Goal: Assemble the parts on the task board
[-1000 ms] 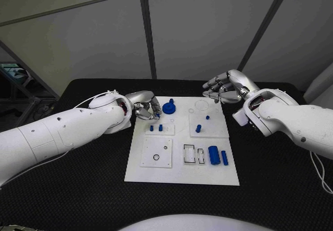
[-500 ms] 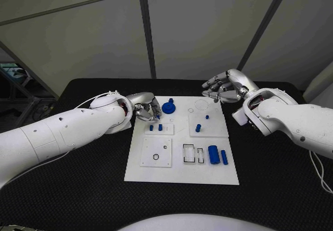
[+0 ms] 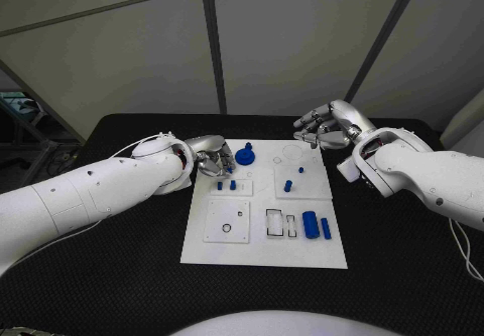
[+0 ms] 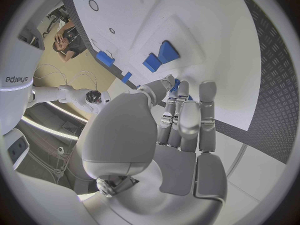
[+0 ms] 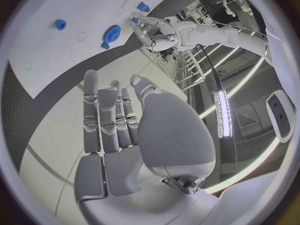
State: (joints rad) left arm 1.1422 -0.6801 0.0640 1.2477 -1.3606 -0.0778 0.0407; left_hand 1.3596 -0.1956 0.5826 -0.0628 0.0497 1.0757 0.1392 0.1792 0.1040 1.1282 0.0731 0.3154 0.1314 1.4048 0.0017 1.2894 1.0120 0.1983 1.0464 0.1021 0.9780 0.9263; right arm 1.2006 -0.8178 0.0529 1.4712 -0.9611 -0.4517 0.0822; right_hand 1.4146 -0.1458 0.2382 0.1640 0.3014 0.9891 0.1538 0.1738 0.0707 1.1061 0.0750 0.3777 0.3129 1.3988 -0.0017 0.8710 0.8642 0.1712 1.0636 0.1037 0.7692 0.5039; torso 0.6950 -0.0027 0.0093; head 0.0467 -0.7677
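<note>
Lying centred on the black table [image 3: 111, 280]: white task board [image 3: 264, 255]. Hovering at its far corners: left hand [image 3: 212, 162] and right hand [image 3: 324, 128], fingers curled, the left holding a small blue piece, the right nothing.

We see even, fairly bright overhead light on the task board [image 3: 264, 241]; its white face is near blown out, with only soft shadows beside it. The black surface [image 3: 121, 280] around it stays dark, low detail. Wrist views bend straight edges hard toward the rim. Bright strip lights glare beyond the right hand [image 5: 125, 135].
</note>
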